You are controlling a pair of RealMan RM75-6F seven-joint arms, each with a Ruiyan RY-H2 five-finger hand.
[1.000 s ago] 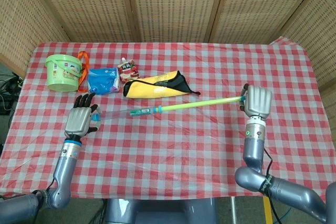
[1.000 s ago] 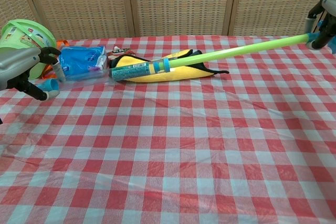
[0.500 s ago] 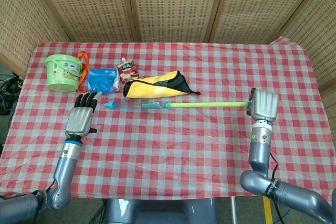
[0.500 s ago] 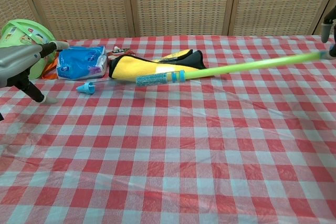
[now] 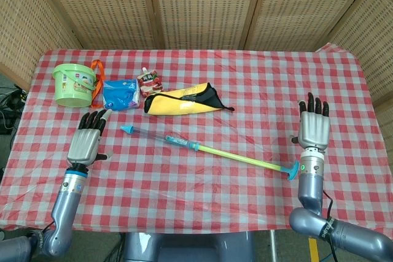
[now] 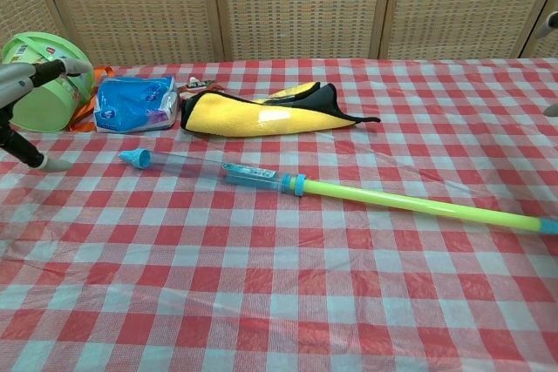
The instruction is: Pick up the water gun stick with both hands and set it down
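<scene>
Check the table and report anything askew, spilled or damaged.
Nothing spilled or visibly broken. The water gun stick lies flat but slanted across the checked tablecloth, its handle end beside the right hand. Both hands are open, the left hand apart from the stick.

A table covered in a red-and-white checked cloth (image 5: 245,84). On it lie a water gun stick (image 5: 206,150), a yellow pouch (image 5: 183,100), a blue packet (image 5: 120,94), a small red sachet (image 5: 149,81) and a green bucket (image 5: 74,83).
</scene>
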